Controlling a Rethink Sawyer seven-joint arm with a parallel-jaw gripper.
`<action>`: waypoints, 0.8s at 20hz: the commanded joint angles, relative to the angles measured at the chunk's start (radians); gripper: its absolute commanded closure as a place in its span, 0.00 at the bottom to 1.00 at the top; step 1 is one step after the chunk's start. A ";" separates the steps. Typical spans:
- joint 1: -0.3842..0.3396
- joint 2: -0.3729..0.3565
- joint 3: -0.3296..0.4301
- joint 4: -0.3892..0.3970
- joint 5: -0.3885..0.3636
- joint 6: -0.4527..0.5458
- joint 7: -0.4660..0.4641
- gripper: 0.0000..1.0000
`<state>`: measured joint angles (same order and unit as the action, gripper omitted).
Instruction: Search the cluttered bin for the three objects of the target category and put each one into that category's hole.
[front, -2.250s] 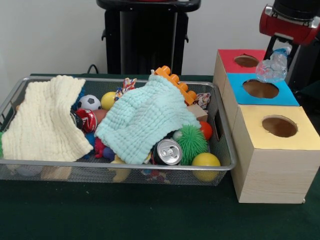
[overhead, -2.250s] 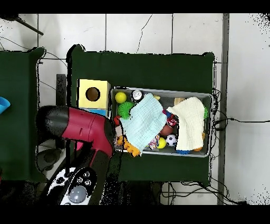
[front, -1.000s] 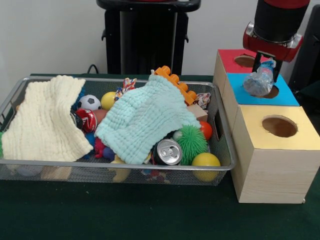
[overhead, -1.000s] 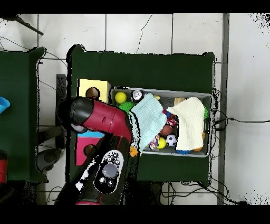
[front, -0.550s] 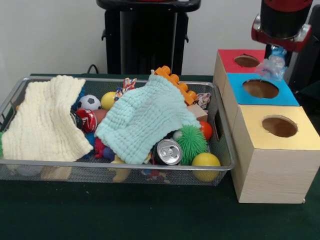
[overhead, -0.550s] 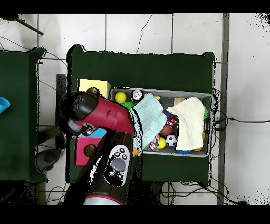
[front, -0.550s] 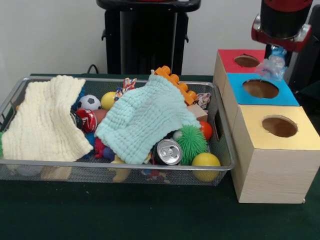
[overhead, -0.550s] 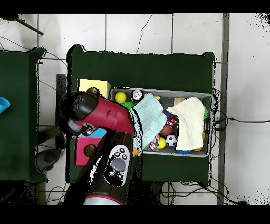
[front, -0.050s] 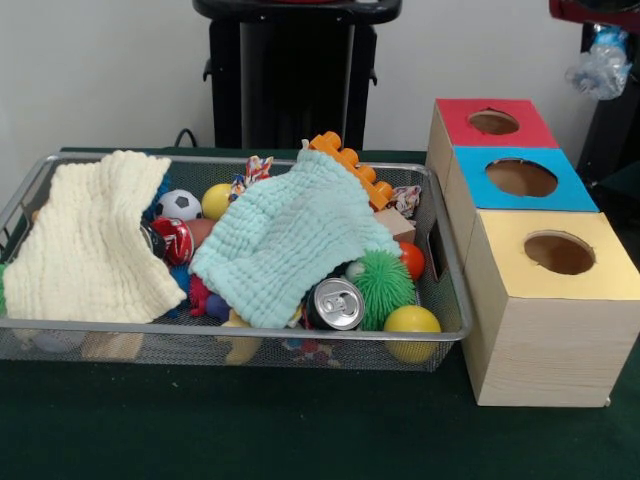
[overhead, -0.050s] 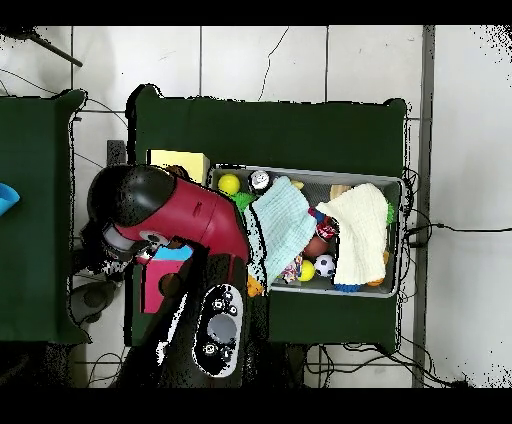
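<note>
Gripper (front, -0.050s: 600, 38) of my arm clenches a crumpled plastic bottle (front, -0.050s: 598, 72) above the red box's (front, -0.050s: 487, 122) far right corner.

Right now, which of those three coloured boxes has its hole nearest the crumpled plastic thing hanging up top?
The red box, the farthest back of the three. The crumpled plastic bottle hangs above and beside it; the blue and yellow boxes sit nearer the camera.

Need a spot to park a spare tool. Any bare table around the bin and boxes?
Free: green table strip in front of the wire bin and the yellow box. Crowded: the bin, full of cloths, balls and a can.
</note>
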<state>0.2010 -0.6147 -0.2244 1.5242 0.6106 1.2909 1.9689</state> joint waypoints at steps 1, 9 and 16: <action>-0.031 -0.016 0.091 0.107 0.024 0.018 0.158 1.00; -0.020 0.011 0.070 0.123 -0.048 -0.123 0.098 1.00; -0.034 0.019 0.075 0.142 -0.099 -0.171 0.052 1.00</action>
<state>0.2010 -0.6395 -0.2090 1.5356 0.5605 1.2375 1.9689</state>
